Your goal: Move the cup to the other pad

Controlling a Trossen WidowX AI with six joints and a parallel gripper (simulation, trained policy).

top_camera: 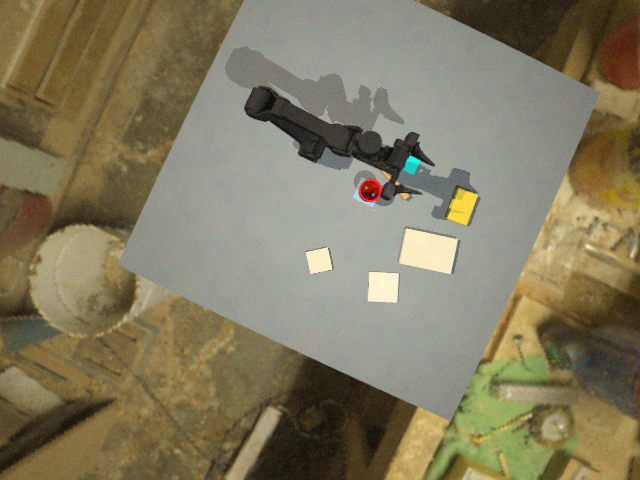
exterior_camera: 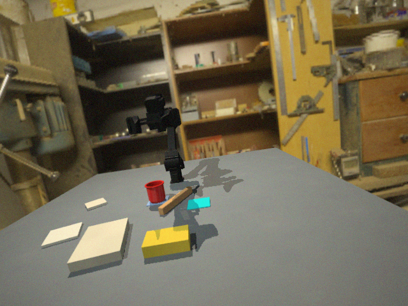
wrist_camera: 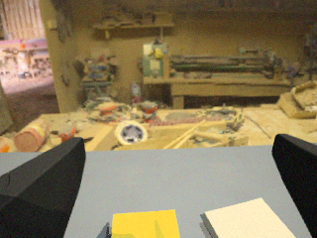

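The red cup (top_camera: pixel 370 190) (exterior_camera: pixel 155 192) stands upright on the blue pad (top_camera: pixel 362 200) (exterior_camera: pixel 166 199). Marbles, among them a green one (top_camera: pixel 366 187) and a blue one (top_camera: pixel 373 194), show inside it in the top view. The other pad, cyan (top_camera: pixel 412 165) (exterior_camera: pixel 199 203), lies flat with nothing standing on it. My gripper (top_camera: pixel 427 178) (wrist_camera: pixel 181 145) is wide open with nothing between its fingers. It is high above the table, clear of the cup, and points out over the table. The cup and both pads are out of the wrist view.
A wooden bar (top_camera: pixel 386 176) (exterior_camera: pixel 176 200) lies between the two pads, partly under the arm in the top view. A yellow block (top_camera: pixel 462 206) (exterior_camera: pixel 166 241) (wrist_camera: pixel 144 225), a large cream block (top_camera: pixel 429 250) (exterior_camera: pixel 100 241) (wrist_camera: pixel 248 221) and two smaller cream slabs (top_camera: pixel 383 286) (top_camera: pixel 318 260) lie farther off.
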